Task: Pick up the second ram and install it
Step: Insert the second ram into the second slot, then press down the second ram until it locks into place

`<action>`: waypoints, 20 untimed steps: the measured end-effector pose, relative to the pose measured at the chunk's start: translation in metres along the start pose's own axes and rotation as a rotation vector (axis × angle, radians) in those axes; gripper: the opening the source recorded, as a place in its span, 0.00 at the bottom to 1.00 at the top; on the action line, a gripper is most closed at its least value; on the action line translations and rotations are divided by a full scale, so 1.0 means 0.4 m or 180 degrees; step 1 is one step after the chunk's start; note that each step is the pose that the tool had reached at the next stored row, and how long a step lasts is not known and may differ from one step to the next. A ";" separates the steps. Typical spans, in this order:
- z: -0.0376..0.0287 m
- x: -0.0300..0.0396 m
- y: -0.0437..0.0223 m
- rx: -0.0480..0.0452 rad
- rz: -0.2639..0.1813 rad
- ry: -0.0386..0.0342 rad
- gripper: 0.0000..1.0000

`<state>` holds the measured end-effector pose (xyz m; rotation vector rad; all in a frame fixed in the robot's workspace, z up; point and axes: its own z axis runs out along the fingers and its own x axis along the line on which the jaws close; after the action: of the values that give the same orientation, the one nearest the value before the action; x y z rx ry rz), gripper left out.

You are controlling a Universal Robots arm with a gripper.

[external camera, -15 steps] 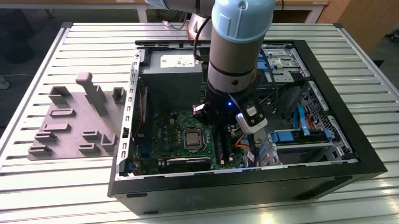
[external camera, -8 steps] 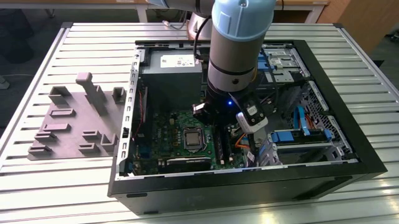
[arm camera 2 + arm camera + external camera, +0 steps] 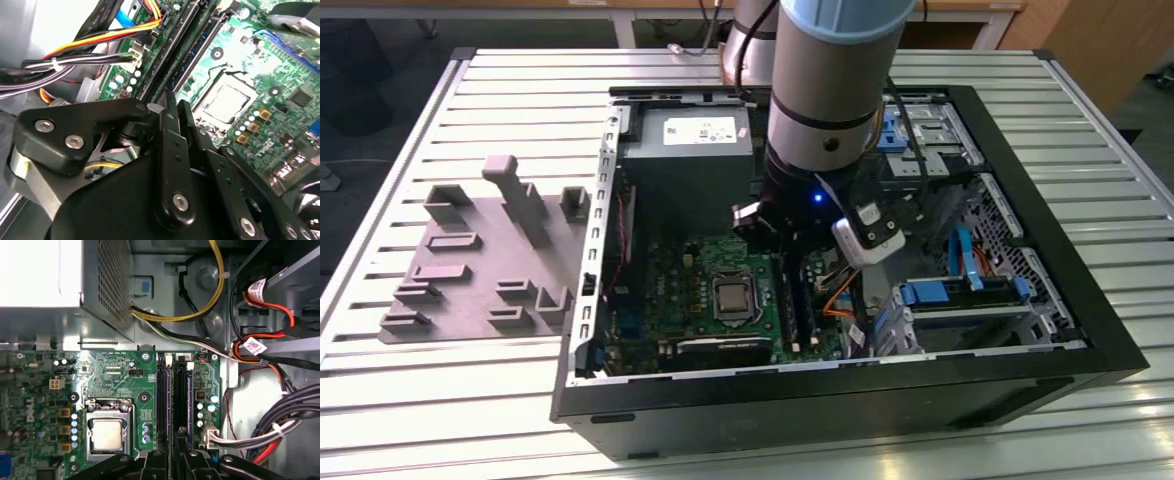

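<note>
Gripper (image 3: 781, 240) parked low inside the open PC case (image 3: 1067, 330) on the bench (image 3: 494, 400), right over the memory slots (image 3: 164, 400) beside the CPU socket (image 3: 107, 432). It's nearly closed; can't tell whether anything is actually pinched. Pretty sure the second ram (image 3: 176, 400) is that long dark strip standing edge-on in the slot bank, dead in line with the gripper in the first wrist view. Hard to split from the slot under it, though.

Handling guess: light, thin, stiff board, not slippery, but fragile. Best held by the long flat faces near the middle and kept upright; no pushing on the chips, no twisting.

Hidden: slot latches, how deep the stick sits, and most of the slot bank behind the arm in the exterior view.
</note>
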<state>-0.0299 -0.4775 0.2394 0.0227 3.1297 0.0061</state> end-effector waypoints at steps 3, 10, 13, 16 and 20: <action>0.000 0.000 0.000 -0.0001 0.0000 0.0000 0.13; 0.009 0.000 0.000 0.0001 0.0000 0.0000 0.11; 0.023 0.000 0.000 0.0000 0.0000 0.0000 0.11; 0.035 0.000 0.000 0.0000 0.0000 0.0000 0.11; 0.047 0.001 -0.001 0.0003 0.0000 0.0001 0.11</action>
<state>-0.0299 -0.4777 0.2204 0.0226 3.1300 0.0046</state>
